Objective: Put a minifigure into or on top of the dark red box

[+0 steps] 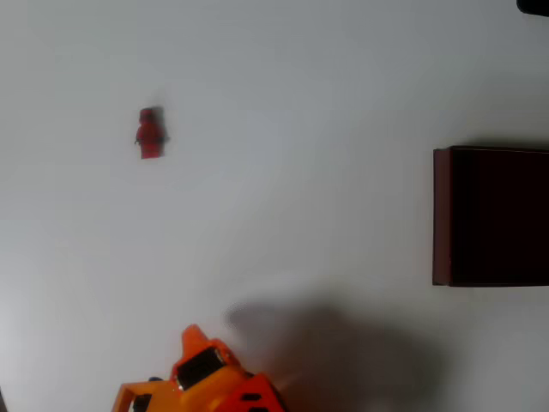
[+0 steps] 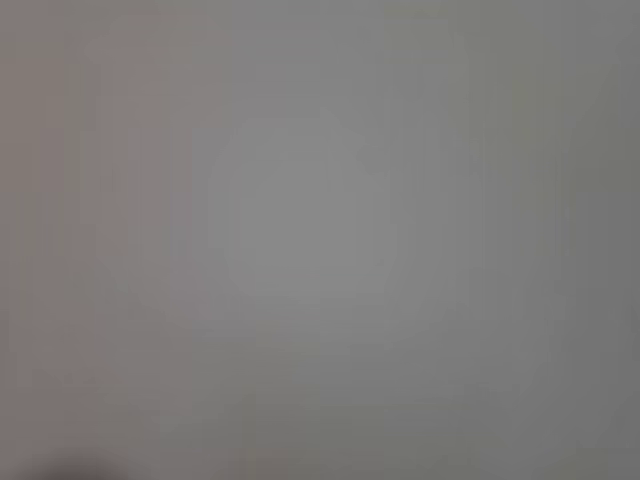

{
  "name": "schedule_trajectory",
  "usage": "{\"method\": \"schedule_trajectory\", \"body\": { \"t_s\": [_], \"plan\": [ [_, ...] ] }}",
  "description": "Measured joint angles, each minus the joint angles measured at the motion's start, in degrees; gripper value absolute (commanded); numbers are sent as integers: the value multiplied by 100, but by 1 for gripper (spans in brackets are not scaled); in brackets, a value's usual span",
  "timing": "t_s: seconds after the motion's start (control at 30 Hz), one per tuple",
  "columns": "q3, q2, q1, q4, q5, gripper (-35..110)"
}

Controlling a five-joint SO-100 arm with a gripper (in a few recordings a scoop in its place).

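A tiny red minifigure (image 1: 150, 133) lies on the white table at the upper left of the overhead view. The dark red box (image 1: 441, 215), with thin red-brown walls and a nearly black inside, sits at the right edge and is partly cut off. My orange gripper (image 1: 196, 343) pokes in from the bottom edge, well below the minifigure and far left of the box. Its pointed tip faces up the picture, and I cannot make out how its jaws stand. The wrist view is a blurred grey surface with nothing to pick out.
The white table (image 1: 300, 129) stretches bare between the minifigure and the box. The arm casts a soft shadow (image 1: 334, 352) to the right of the gripper. A dark object (image 1: 536, 5) clips the top right corner.
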Motion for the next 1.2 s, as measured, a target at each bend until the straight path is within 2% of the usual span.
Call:
{"method": "schedule_trajectory", "body": {
  "t_s": [0.83, 1.07, 1.2],
  "plan": [
    [0, 0, 0, 0, 0, 0],
    [0, 0, 0, 0, 44, 9],
    [0, 0, 0, -202, 923, 11]
  ]
}}
